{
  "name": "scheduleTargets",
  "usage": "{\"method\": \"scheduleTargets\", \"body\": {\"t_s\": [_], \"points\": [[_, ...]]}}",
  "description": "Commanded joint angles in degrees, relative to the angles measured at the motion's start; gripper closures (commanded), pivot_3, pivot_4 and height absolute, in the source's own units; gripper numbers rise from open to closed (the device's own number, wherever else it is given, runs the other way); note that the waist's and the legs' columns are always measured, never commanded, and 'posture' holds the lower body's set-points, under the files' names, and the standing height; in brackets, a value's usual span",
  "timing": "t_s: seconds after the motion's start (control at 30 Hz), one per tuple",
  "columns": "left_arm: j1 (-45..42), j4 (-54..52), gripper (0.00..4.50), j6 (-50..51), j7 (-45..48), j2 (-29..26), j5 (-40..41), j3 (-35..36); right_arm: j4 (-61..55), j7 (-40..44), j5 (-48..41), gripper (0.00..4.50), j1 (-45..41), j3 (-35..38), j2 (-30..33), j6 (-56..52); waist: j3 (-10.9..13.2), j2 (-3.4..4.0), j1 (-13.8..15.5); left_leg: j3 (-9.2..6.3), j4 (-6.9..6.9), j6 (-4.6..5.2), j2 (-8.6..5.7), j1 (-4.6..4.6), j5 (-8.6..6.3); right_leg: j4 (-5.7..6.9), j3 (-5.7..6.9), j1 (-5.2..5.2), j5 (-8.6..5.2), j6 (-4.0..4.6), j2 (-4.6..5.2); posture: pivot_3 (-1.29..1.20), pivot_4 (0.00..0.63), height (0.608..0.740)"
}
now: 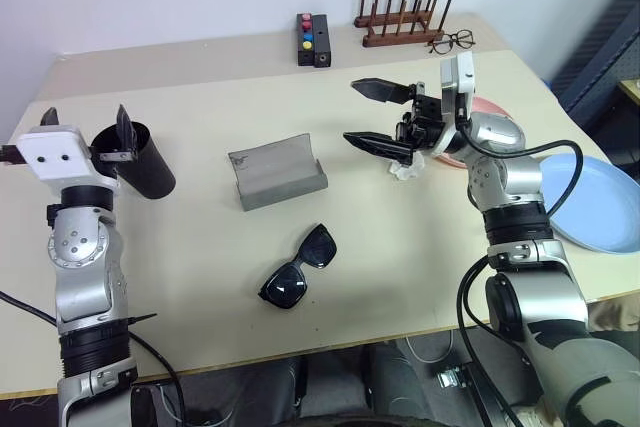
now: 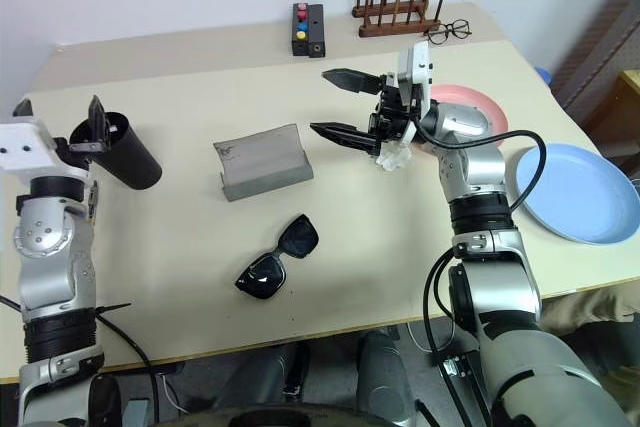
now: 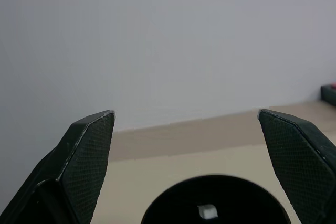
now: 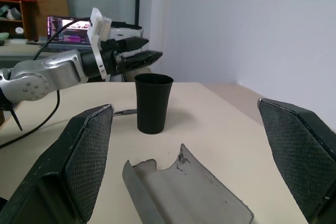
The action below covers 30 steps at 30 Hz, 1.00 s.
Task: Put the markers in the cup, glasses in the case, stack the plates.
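The black cup (image 1: 140,165) stands upright at the table's left. My left gripper (image 1: 85,124) hangs open just above its rim. Inside the cup (image 3: 215,198) a small white end shows, likely a marker (image 3: 208,212). A slim grey pen-like thing (image 4: 124,112) lies by the cup's foot. The grey case (image 1: 276,173) lies open mid-table, with the black glasses (image 1: 298,267) nearer me. My right gripper (image 1: 375,117) is open and empty, pointing left above the table, to the right of the case. The pink plate (image 2: 470,107) sits behind my right arm, the blue plate (image 1: 592,197) at the right edge.
A black box with coloured buttons (image 1: 313,39), a wooden rack (image 1: 400,19) and wire-rimmed eyeglasses (image 1: 452,42) stand along the far edge. A small white crumpled thing (image 1: 406,169) lies under my right gripper.
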State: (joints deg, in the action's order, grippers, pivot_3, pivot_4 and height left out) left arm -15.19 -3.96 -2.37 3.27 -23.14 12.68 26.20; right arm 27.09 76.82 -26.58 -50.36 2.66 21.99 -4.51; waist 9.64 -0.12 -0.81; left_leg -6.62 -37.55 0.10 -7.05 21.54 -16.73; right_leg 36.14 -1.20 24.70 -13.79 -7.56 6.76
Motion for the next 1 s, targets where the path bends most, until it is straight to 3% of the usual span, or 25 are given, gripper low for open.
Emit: {"method": "scheduleTargets", "body": {"t_s": [0.03, 0.3, 0.4, 0.6, 0.73, 1.0], "points": [[0.2, -4.3, 0.05, 3.6, -1.2, -2.5, 5.9, 7.5, -1.2, -0.2, 1.5, 0.0, -0.3, -0.5, 0.8, 1.1, 0.0, 0.0, -0.1, 0.0, 0.01, 0.0, 0.0, 0.01, 0.0, 0.0, 0.0, 0.02, 0.0, 0.0, 0.0, 0.0, 0.15, 0.74], [11.2, -6.6, 0.05, 19.9, 3.2, -7.7, 22.4, 21.6, -7.9, 2.5, 2.6, 0.0, 4.7, -3.5, 5.8, -4.8, 0.0, -0.01, 0.0, 0.0, 0.08, 0.01, 0.01, 0.01, 0.0, -0.01, -0.02, 0.06, 0.0, 0.0, 0.01, 0.0, 0.15, 0.74], [16.5, -6.9, 0.05, 26.5, 2.9, -9.8, 23.6, 23.6, -9.5, 3.1, 2.2, 0.0, 5.8, -3.7, 6.9, -6.0, 0.0, -0.01, 0.0, 0.0, 0.08, 0.01, 0.01, 0.0, 0.0, 0.0, -0.03, 0.05, 0.0, 0.01, 0.0, 0.0, 0.15, 0.74], [20.0, -9.2, 0.05, 39.9, -1.3, -11.9, 25.3, 22.8, -10.1, 3.1, 2.3, 0.0, 6.0, -4.0, 6.8, -6.3, 0.0, -0.05, 0.4, -0.02, 0.09, 0.01, 0.0, -0.03, -0.02, -0.01, -0.03, -0.03, -0.01, 0.01, 0.0, 0.0, 0.15, 0.74], [18.5, -11.7, 0.05, 51.0, -3.8, -12.9, 25.6, 17.3, -10.2, 2.8, 2.4, 0.0, 5.6, -4.2, 6.2, -6.4, -0.1, -0.11, 0.3, -0.03, 0.09, 0.01, 0.0, -0.04, -0.02, -0.01, -0.03, -0.04, -0.01, 0.01, 0.01, 0.0, 0.15, 0.74], [14.2, -12.3, 0.05, 56.6, -4.8, -10.4, 23.6, 9.6, -10.6, 2.3, 2.6, 0.0, 5.8, -4.4, 5.7, -6.0, -0.1, -0.11, 0.0, -0.02, 0.13, -0.01, 0.01, -0.04, -0.01, -0.02, -0.03, 0.01, -0.01, 0.01, 0.0, 0.0, 0.15, 0.74]]}}
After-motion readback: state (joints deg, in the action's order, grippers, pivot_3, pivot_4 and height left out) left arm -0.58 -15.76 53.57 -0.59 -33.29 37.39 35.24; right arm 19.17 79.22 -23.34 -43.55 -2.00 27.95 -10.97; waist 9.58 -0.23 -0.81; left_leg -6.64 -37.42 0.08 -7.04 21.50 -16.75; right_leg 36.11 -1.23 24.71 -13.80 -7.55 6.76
